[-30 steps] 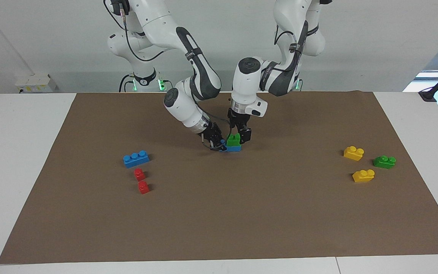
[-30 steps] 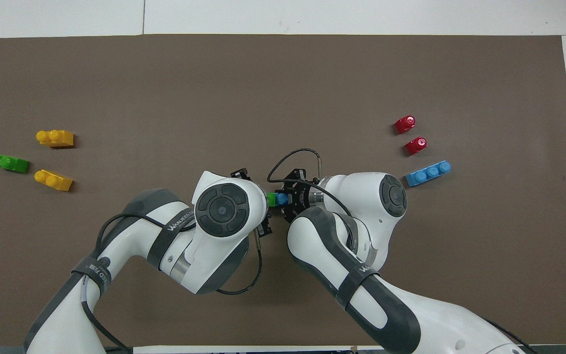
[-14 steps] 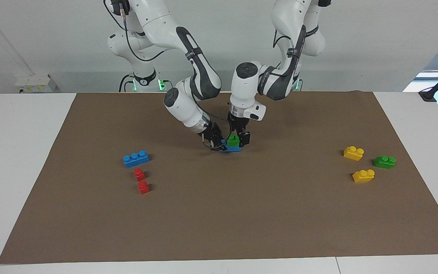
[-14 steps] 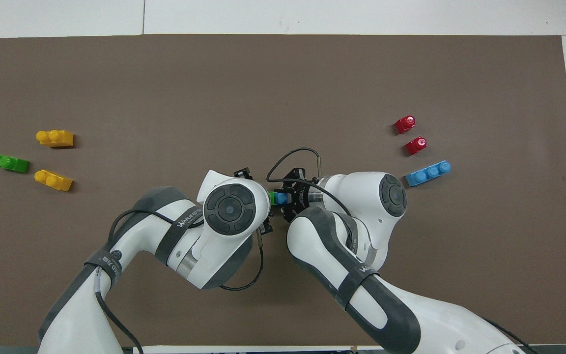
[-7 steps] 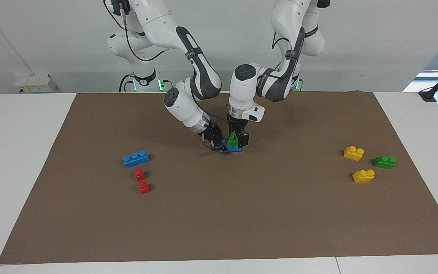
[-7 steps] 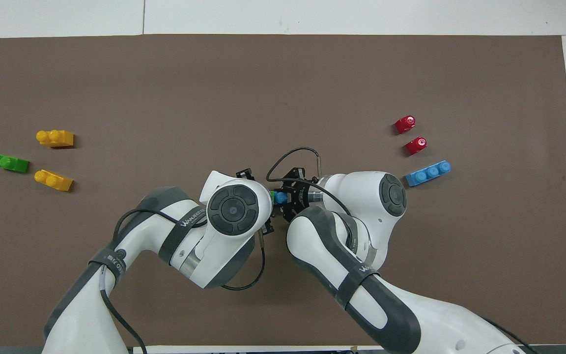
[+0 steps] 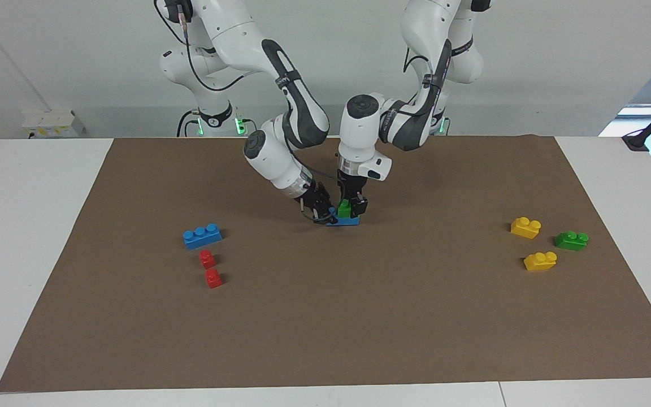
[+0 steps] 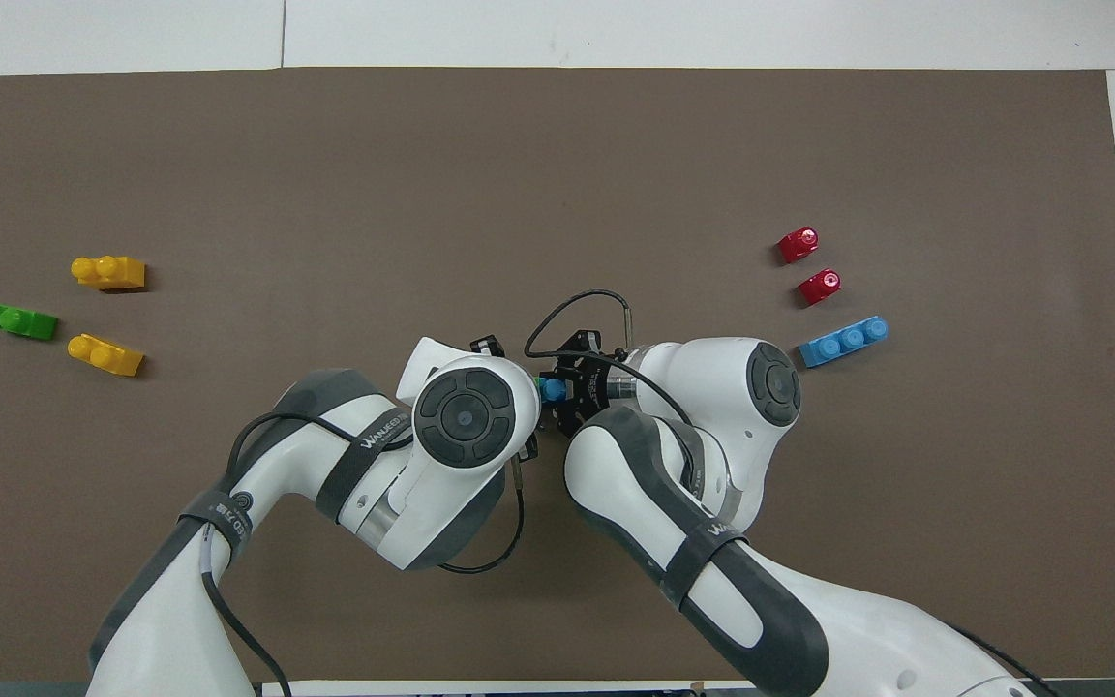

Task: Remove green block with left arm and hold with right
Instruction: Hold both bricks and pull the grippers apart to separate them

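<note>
The light is bright and even, and it comes from up high. Right under my left gripper (image 7: 351, 210) and my right gripper (image 7: 323, 216) there is just a small, soft dark patch on the brown mat (image 7: 325, 316). The mat is dull and does not shine. The little bricks well away from my fingers each have a thin shadow. My white arm shells (image 8: 466, 418) have pale shiny spots on top.

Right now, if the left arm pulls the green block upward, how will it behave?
Probably rigid: the green block looks like moulded plastic, unlikely to deform at the left gripper. It likely resists first, being pressed onto the blue brick, whose end the right gripper clamps.
</note>
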Controlling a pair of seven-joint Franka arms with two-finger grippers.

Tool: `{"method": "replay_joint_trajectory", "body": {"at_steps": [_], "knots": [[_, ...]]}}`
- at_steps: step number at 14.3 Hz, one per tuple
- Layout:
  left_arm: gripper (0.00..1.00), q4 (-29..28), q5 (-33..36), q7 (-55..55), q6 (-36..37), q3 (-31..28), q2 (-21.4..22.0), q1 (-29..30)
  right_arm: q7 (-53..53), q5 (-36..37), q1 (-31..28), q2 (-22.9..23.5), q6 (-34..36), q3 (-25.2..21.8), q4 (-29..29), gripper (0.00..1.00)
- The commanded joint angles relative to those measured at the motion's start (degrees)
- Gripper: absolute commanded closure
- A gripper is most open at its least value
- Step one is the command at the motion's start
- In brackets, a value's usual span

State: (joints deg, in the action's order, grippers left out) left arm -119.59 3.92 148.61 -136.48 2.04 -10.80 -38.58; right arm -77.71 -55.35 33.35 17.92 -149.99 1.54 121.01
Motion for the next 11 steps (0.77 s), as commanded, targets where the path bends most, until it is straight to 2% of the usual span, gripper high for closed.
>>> {"method": "replay_joint_trajectory", "body": {"at_steps": [1,3,6,11], "knots": [[0.64,0.14,0.91,1.15,-0.11,-0.63,-0.45,-0.98,2.21,-2.57,0.31,0.80,-1.71,-0.05,-0.86,1.00],[0.73,0.32,0.91,1.24,0.16,-0.63,-0.45,-1.06,2.21,-2.57,0.31,0.80,-1.71,-0.05,-0.86,1.00],[0.79,1.02,0.83,1.24,0.68,-0.63,-0.45,-0.98,2.21,-2.66,0.31,0.80,-1.71,-0.05,-0.86,1.00],[0.79,3.39,0.91,0.98,3.58,-0.63,-0.10,-0.54,2.21,-2.66,0.31,0.80,-1.71,-0.05,-0.86,1.00]]}}
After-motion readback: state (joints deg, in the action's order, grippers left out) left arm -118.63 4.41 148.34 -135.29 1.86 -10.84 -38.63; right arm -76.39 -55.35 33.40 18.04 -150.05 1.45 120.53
